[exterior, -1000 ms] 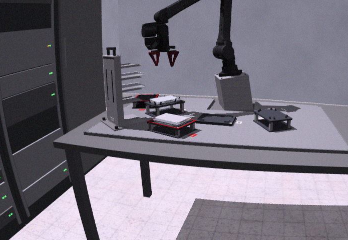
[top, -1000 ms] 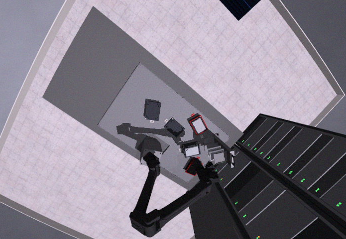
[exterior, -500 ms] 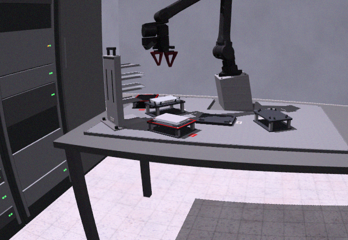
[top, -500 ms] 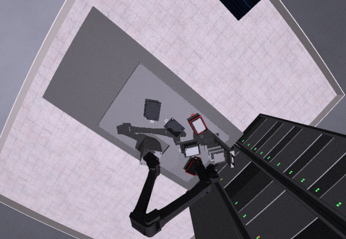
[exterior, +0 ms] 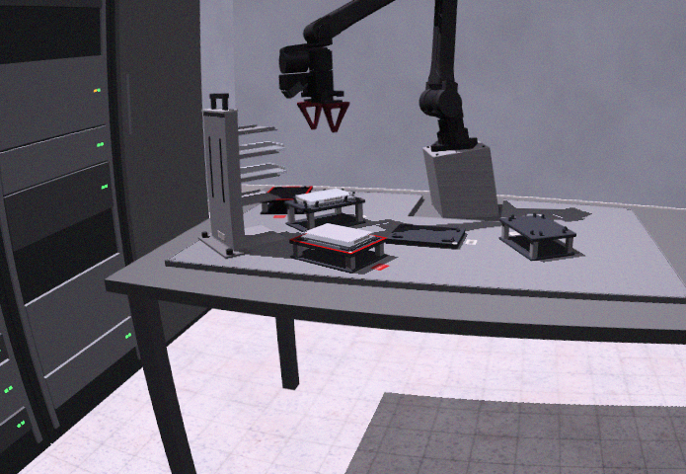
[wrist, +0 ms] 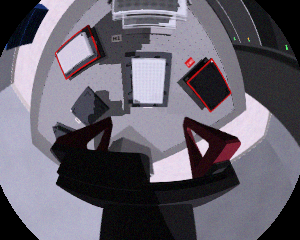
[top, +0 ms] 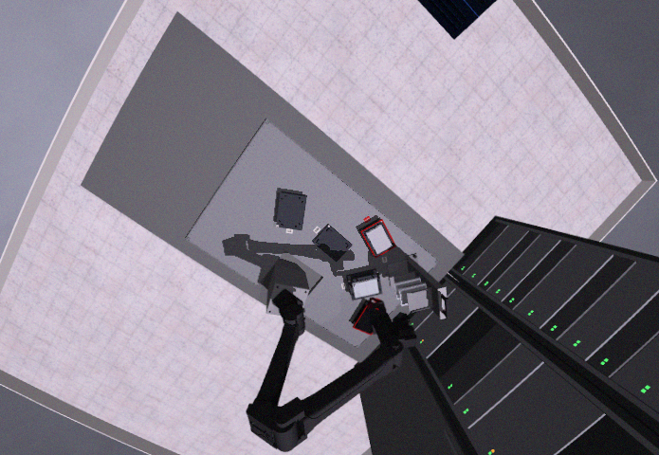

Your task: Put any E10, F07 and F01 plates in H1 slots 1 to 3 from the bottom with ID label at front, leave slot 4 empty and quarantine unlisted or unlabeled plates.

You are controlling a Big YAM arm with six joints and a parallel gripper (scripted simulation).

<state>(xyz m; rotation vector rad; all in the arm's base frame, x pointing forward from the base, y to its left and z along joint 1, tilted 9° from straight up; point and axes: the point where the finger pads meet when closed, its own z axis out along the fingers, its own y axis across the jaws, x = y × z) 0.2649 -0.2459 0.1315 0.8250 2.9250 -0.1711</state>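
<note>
The plate hotel H1 [exterior: 223, 173] stands at the table's left end, with its thin shelves [exterior: 260, 150] pointing right; I see no plate on them from this side. It also shows at the top of the wrist view [wrist: 150, 7]. A white plate [exterior: 324, 197] lies flat on a raised dark nest in front of the hotel, and shows in the middle of the wrist view [wrist: 149, 80]. Another white plate [exterior: 338, 235] [wrist: 77, 54] lies on a red-rimmed quarantine nest. The second red-rimmed nest [wrist: 208, 84] is empty. My gripper [exterior: 324, 115] [wrist: 147, 121] hangs open and empty, high above the plates.
A flat black nest [exterior: 425, 234] lies mid-table and a raised dark nest [exterior: 536, 231] stands to the right. The arm's base pedestal [exterior: 461, 181] is at the back. Server racks [exterior: 46, 196] stand close to the left of the table.
</note>
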